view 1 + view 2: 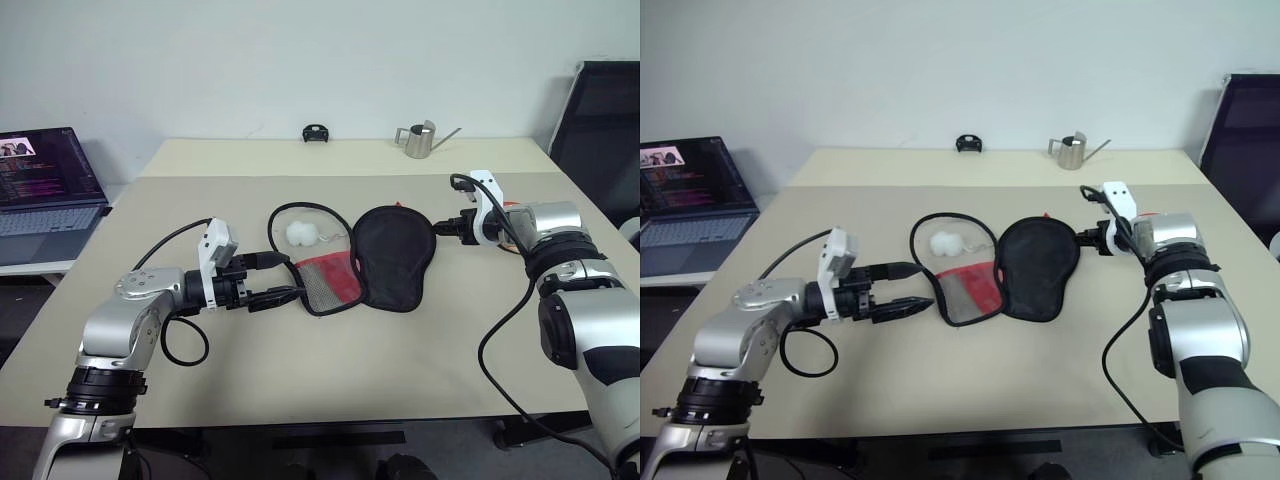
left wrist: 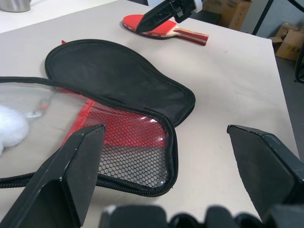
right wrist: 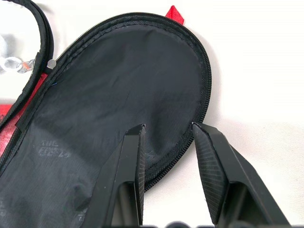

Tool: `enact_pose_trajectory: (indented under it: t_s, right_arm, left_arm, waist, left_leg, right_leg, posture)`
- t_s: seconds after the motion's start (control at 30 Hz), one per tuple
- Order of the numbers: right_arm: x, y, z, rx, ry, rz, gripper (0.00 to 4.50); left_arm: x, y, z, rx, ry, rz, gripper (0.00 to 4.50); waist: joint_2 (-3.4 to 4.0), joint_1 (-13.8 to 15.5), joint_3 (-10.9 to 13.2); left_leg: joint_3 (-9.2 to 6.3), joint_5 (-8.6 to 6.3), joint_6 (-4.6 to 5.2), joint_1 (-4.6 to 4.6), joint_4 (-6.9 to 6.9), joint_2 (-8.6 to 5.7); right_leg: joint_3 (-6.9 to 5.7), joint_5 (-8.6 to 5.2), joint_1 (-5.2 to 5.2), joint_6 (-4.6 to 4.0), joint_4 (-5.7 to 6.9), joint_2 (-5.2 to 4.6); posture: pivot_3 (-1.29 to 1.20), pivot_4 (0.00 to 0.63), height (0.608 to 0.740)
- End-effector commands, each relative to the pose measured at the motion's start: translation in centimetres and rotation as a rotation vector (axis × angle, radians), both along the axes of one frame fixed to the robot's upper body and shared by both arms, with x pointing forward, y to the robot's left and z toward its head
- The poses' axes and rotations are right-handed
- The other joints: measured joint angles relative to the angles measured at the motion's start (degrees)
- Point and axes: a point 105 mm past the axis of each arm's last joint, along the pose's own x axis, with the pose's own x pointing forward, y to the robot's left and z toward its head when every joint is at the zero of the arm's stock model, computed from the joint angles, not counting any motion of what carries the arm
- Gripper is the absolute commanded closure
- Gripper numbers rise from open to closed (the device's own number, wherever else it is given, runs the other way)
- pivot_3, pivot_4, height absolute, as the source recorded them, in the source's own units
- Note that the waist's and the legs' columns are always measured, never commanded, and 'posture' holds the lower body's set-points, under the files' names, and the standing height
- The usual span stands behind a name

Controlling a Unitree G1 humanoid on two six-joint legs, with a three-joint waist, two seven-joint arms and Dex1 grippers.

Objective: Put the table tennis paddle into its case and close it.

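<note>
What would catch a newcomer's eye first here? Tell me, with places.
The case lies unzipped and spread open at the table's middle, black lining up, red mesh half toward the left gripper, whose fingers stand wide apart. The right gripper hangs over the black half's zipped edge. The table tennis paddle lies behind it.

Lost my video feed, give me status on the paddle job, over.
Left end effector open at the case mesh end. Right end effector part open at its black flap's edge, holding nothing. Case unzipped flat; paddle on table behind right end effector. Nothing in the way.
</note>
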Motion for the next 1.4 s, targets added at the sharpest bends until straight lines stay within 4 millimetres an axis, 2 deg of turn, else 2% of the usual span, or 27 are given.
enact_pose_trajectory:
  t_s: [0.03, 0.07, 0.13, 0.17, 0.2, 0.23, 0.3, 0.43, 0.63, 0.73, 0.93, 0.97, 1.1, 1.4]
  right_arm:
    - [-4.4, 1.2, -0.5, 0.126, -0.282, 0.035, 2.82]
    - [-5.8, 1.3, -0.6, 0.135, -0.316, 0.024, 2.82]
    - [-6.6, 1.5, -0.6, 0.138, -0.329, 0.007, 2.82]
    - [-6.9, 1.6, -0.6, 0.141, -0.331, 0.0, 2.82]
    - [-7.1, 1.6, -0.6, 0.142, -0.331, -0.005, 2.82]
    - [-7.2, 1.7, -0.6, 0.145, -0.332, -0.009, 2.82]
    - [-7.5, 1.7, -0.7, 0.151, -0.322, -0.014, 2.82]
    - [-8.4, 1.8, -1.0, 0.19, -0.259, 0.005, 2.82]
    - [-9.6, 2.5, -0.7, 0.27, -0.192, 0.063, 2.82]
    - [-9.6, 2.4, -0.7, 0.282, -0.187, 0.045, 2.25]
    - [-10.0, 3.0, -1.1, 0.264, -0.16, 0.085, 0.22]
    - [-10.1, 3.2, -1.2, 0.26, -0.158, 0.094, 0.04]
    - [-10.1, 3.8, -1.4, 0.245, -0.157, 0.107, 0.04]
    - [-7.9, 3.9, -4.2, 0.109, -0.166, 0.009, 0.04]
  left_arm:
    - [0.3, -1.2, 1.7, -0.047, -0.059, -0.047, 0.0]
    - [0.4, -1.3, 1.8, -0.053, -0.061, -0.053, 0.0]
    - [0.4, -1.5, 1.8, -0.055, -0.062, -0.059, 0.0]
    - [0.4, -1.5, 1.8, -0.055, -0.063, -0.06, 0.0]
    - [0.5, -1.5, 1.8, -0.056, -0.064, -0.06, 0.0]
    - [0.5, -1.6, 1.9, -0.057, -0.066, -0.061, 0.0]
    - [0.6, -1.6, 2.0, -0.058, -0.069, -0.062, 0.0]
    - [0.7, -1.5, 2.1, -0.057, -0.07, -0.063, 0.0]
    - [0.8, -1.5, 2.1, -0.054, -0.071, -0.068, 0.0]
    - [0.8, -1.5, 2.1, -0.053, -0.072, -0.07, 0.0]
    - [0.7, -1.5, 2.2, -0.052, -0.075, -0.07, 0.0]
    - [0.7, -1.5, 2.2, -0.052, -0.075, -0.07, 0.0]
    - [0.7, -1.5, 2.3, -0.053, -0.077, -0.068, 0.0]
    - [0.7, -1.5, 2.3, -0.048, -0.077, -0.067, 0.0]
  waist:
    - [-0.64, 1.15, -0.63]
    - [-0.58, 1.27, -0.66]
    - [0.13, 1.22, -0.24]
    - [0.54, 1.03, 0.0]
    - [0.63, 0.79, 0.05]
    - [0.61, 0.62, 0.04]
    - [0.55, 0.47, 0.02]
    - [0.54, 0.63, 0.03]
    - [0.55, 0.63, 0.03]
    - [0.55, 0.64, 0.03]
    - [0.55, 0.64, 0.03]
    - [0.54, 0.64, 0.03]
    - [0.54, 0.63, 0.03]
    - [0.54, 0.66, 0.03]
  left_leg:
    - [-0.3, -0.03, -0.03, -0.09, 0.04, 0.12]
    - [-0.76, -0.07, -0.11, -0.15, 0.03, 0.13]
    - [-0.93, -0.13, -0.25, -0.25, 0.08, 0.07]
    - [-0.72, -0.09, -0.23, -0.51, 0.19, -0.05]
    - [-0.61, 0.01, -0.27, -0.85, 0.6, -0.21]
    - [-0.42, 0.02, -0.27, -1.01, 0.84, -0.23]
    - [-0.41, -0.04, -0.03, -0.79, 0.9, -0.17]
    - [-0.7, -0.05, 0.03, 0.25, 0.75, 0.1]
    - [-0.78, -0.01, 0.04, 0.17, 0.8, 0.1]
    - [-0.79, -0.01, 0.04, 0.11, 0.8, 0.1]
    - [-0.8, -0.01, 0.04, 0.06, 0.8, 0.1]
    - [-0.8, -0.01, 0.05, 0.06, 0.8, 0.1]
    - [-0.81, -0.01, 0.05, 0.05, 0.8, 0.1]
    - [-0.81, -0.01, 0.04, 0.03, 0.8, 0.09]
  right_leg:
    - [-0.25, -0.02, 0.08, 0.0, -0.02, 0.06]
    - [-0.34, -0.03, 0.19, 0.02, 0.0, 0.17]
    - [-0.21, -0.04, 0.2, 0.05, 0.08, 0.24]
    - [0.03, -0.04, -0.02, 0.04, 0.02, 0.2]
    - [0.07, -0.03, -0.38, 0.05, 0.11, 0.07]
    - [0.1, -0.03, -0.64, 0.06, 0.47, 0.07]
    - [0.08, 0.0, -0.5, 0.09, 0.59, 0.13]
    - [0.06, -0.02, 0.55, -0.01, 0.6, 0.47]
    - [0.07, -0.01, 0.42, -0.05, 0.83, 0.52]
    - [0.06, -0.01, 0.38, -0.05, 0.79, 0.51]
    - [0.05, -0.01, 0.36, -0.05, 0.76, 0.5]
    - [0.05, -0.01, 0.36, -0.05, 0.75, 0.5]
    - [0.05, -0.01, 0.35, -0.05, 0.74, 0.5]
    - [0.04, -0.01, 0.35, -0.05, 0.72, 0.5]
  posture:
    - [0.0, 0.15, 0.74]
    - [0.0, 0.15, 0.74]
    - [0.0, 0.15, 0.74]
    - [0.0, 0.15, 0.74]
    - [0.0, 0.15, 0.74]
    - [0.0, 0.15, 0.74]
    - [0.0, 0.15, 0.74]
    - [0.0, 0.15, 0.74]
    - [0.0, 0.15, 0.74]
    - [0.0, 0.15, 0.74]
    - [0.0, 0.15, 0.74]
    - [0.0, 0.15, 0.74]
    - [0.0, 0.15, 0.74]
    - [0.0, 0.15, 0.74]
